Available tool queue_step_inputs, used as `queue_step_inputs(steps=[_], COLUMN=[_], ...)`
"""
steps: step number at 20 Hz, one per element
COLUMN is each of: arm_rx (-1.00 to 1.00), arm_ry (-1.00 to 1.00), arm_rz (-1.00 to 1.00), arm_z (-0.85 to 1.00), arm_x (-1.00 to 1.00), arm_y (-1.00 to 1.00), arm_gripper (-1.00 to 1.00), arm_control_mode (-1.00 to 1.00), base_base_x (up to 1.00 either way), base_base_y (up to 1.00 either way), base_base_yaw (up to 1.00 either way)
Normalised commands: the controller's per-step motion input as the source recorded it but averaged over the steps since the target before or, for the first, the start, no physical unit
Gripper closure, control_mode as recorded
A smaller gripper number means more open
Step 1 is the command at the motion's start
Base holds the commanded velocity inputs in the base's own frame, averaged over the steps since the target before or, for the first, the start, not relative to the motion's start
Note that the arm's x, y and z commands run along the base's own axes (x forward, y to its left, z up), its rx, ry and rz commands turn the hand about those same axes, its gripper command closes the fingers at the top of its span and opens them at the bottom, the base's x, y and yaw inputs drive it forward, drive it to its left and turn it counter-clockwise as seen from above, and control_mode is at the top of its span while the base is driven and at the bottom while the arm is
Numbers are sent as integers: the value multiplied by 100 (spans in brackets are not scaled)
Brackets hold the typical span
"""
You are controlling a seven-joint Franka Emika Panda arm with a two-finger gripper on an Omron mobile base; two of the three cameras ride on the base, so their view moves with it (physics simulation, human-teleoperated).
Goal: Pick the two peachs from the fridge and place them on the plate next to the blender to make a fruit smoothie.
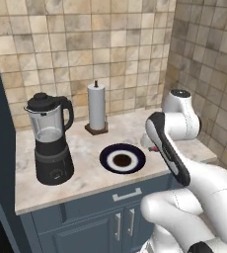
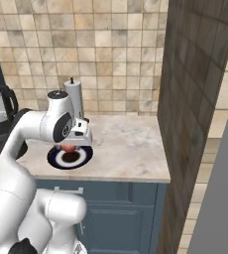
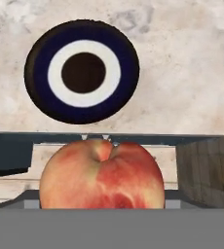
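We see a kitchen corner with beige and tan tiled walls (image 1: 110, 44). A pale marble countertop (image 2: 126, 149) sits on dark blue cabinets (image 1: 100, 222) with silver handles. A white paper towel roll (image 1: 96, 107) stands upright near the back wall. Lighting is even and soft.

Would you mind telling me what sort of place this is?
A rendered home kitchen, most likely: a blender and paper towel roll stand on a marble counter against a tiled wall, above navy cabinets.
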Motion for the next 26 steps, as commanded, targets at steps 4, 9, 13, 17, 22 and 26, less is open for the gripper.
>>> queue_step_inputs(steps=[4, 9, 13, 17, 22, 26], arm_rx=[0, 0, 0, 0, 0, 0], arm_ry=[3, 0, 0, 0, 0, 0], arm_rz=[3, 0, 1, 1, -1, -7], arm_z=[-60, -56, -75, -82, -42, 0], arm_x=[86, 84, 82, 86, 59, 15], arm_y=[37, 35, 24, 19, 12, 5], arm_gripper=[100, 100, 100, 100, -100, -100], arm_control_mode=[-100, -100, -100, -100, -100, -100], base_base_x=[0, 0, 0, 0, 0, 0], base_base_y=[0, 0, 0, 0, 0, 0], base_base_yaw=[0, 0, 0, 0, 0, 0])
